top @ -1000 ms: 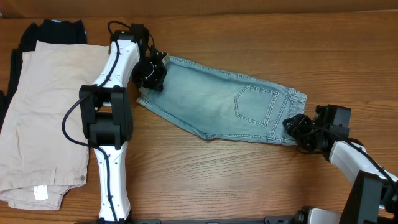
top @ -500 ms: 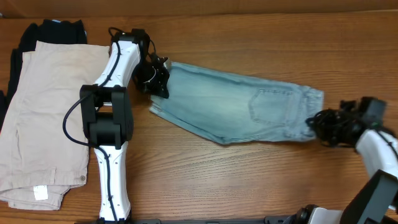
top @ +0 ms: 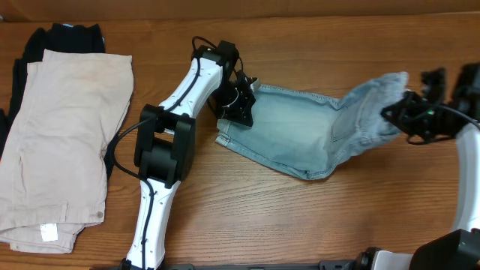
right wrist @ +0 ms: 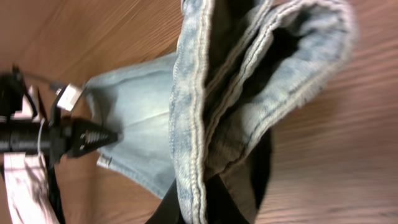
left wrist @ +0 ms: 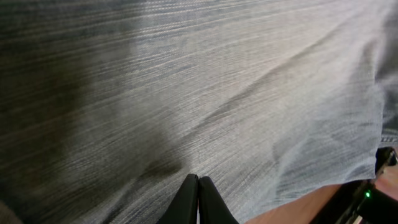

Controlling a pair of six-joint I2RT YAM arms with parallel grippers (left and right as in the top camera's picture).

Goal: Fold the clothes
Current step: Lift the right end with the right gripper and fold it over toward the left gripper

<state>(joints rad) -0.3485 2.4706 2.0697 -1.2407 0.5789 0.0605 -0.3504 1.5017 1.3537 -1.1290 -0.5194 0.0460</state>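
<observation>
The light-blue denim shorts (top: 300,131) lie across the middle of the wooden table. Their right end (top: 379,94) is lifted off the table and curls up. My right gripper (top: 401,114) is shut on that end; in the right wrist view the folded denim edge (right wrist: 205,124) runs between its fingers (right wrist: 205,205). My left gripper (top: 238,106) rests on the shorts' left end. In the left wrist view its fingertips (left wrist: 198,183) are closed together against the denim (left wrist: 186,93); whether they pinch cloth I cannot tell.
Folded beige trousers (top: 64,135) lie at the left on a black garment (top: 64,36). The left arm's base link (top: 161,150) stands on the table in front of the shorts. The left arm also shows in the right wrist view (right wrist: 56,140).
Both grippers moved right, dragging the shorts to the right across the table. The right gripper rose and lifted the shorts' right end, which now bends upward.
</observation>
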